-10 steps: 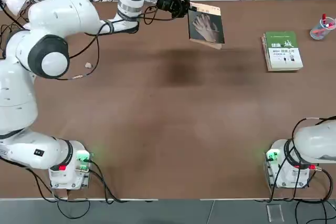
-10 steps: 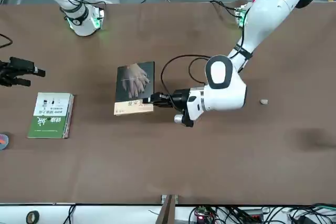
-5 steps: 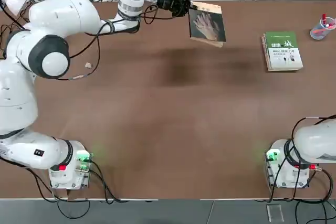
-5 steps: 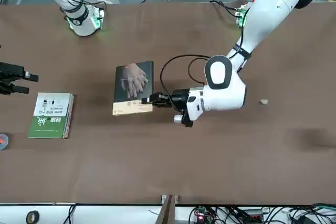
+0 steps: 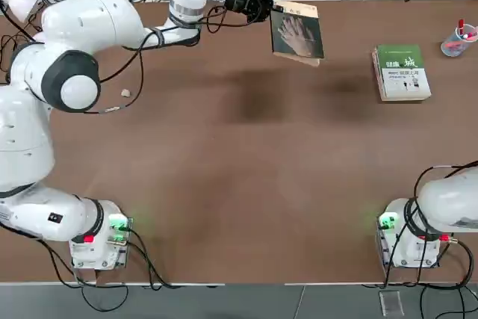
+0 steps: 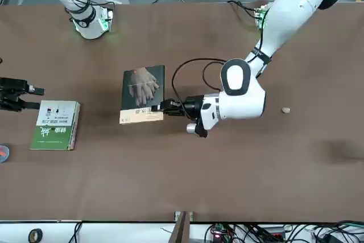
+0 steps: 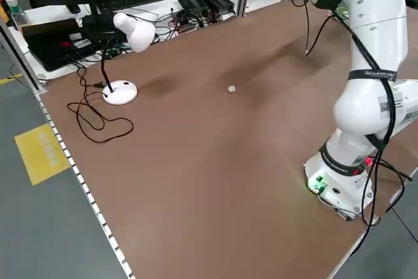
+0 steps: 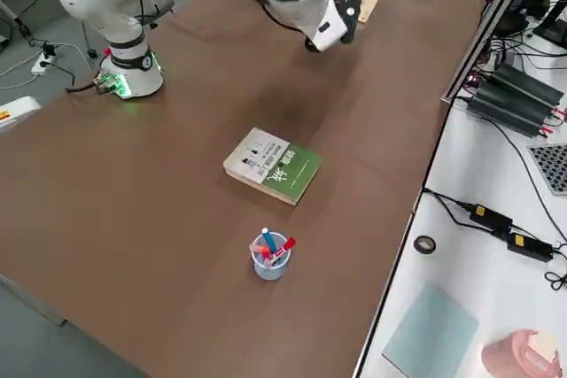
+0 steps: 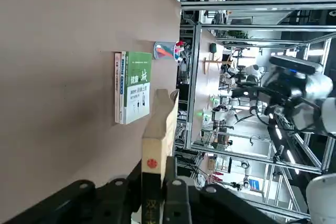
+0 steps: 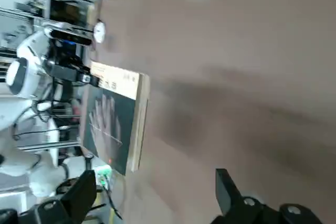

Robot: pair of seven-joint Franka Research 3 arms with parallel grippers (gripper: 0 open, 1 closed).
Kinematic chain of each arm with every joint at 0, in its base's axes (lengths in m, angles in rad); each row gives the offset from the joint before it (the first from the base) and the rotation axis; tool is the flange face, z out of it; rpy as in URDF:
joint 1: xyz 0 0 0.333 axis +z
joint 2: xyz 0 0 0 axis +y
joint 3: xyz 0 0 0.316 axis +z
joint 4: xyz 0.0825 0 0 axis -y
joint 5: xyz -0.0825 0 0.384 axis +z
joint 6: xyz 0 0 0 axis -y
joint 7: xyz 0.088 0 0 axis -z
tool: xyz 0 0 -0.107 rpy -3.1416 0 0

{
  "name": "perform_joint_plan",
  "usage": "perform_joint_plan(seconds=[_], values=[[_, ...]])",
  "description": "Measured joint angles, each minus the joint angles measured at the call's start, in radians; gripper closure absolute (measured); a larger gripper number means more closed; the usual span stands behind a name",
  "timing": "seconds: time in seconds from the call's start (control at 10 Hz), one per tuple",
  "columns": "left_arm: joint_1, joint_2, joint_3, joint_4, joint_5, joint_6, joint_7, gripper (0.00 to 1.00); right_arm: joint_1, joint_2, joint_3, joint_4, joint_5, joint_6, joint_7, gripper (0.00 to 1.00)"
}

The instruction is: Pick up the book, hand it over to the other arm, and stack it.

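Observation:
The book (image 5: 299,33), thin with a dark grey cover showing a pale hand, hangs above the far middle of the table. My left gripper (image 5: 267,7) is shut on the book's left edge near the tan band, and holds it roughly flat (image 6: 142,91). The left wrist view looks along the book's tan spine (image 9: 159,139) between the fingers. My right gripper (image 6: 18,95) is open beyond the table's far right corner, near the green-and-white book (image 6: 55,125). Its wrist view shows the book (image 10: 112,124) ahead, apart from both fingers.
The thicker green-and-white book (image 5: 403,72) lies flat at the far right, with a cup of pens (image 5: 457,40) beside it. A small pale lump (image 5: 125,93) lies on the left half. A desk lamp (image 7: 127,36) stands on the table's far left corner.
The left gripper has carried the book a little toward the robot's right. The right gripper has shifted slightly near the green-and-white book, still open.

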Motion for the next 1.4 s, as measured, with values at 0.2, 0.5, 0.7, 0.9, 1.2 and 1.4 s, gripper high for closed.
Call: perform_joint_plan(seconds=[0.2,0.5,0.7,0.9,1.2,1.4], values=[[-0.003,0.000,0.000,0.000,0.000,0.003,0.000,0.98,0.000,0.036,-0.003,-0.022,0.080,0.000,-0.044,0.00],[-0.022,0.001,0.000,0.001,0.000,0.033,0.000,0.98,0.001,0.073,-0.003,-0.098,0.224,0.001,-0.077,0.00],[-0.043,0.003,0.000,0.001,0.000,0.064,0.000,0.98,0.001,0.082,-0.007,-0.153,0.288,0.015,-0.079,0.00],[-0.061,0.007,0.000,0.001,-0.001,0.089,0.000,0.98,0.001,0.085,-0.012,-0.213,0.335,0.044,-0.078,0.00],[-0.074,0.011,0.000,0.001,-0.001,0.103,0.000,0.98,0.001,0.087,-0.014,-0.298,0.396,0.079,-0.077,0.00],[-0.074,0.011,0.000,0.002,-0.001,0.105,0.000,0.98,0.006,0.087,-0.013,-0.338,0.453,0.087,-0.069,0.00]])
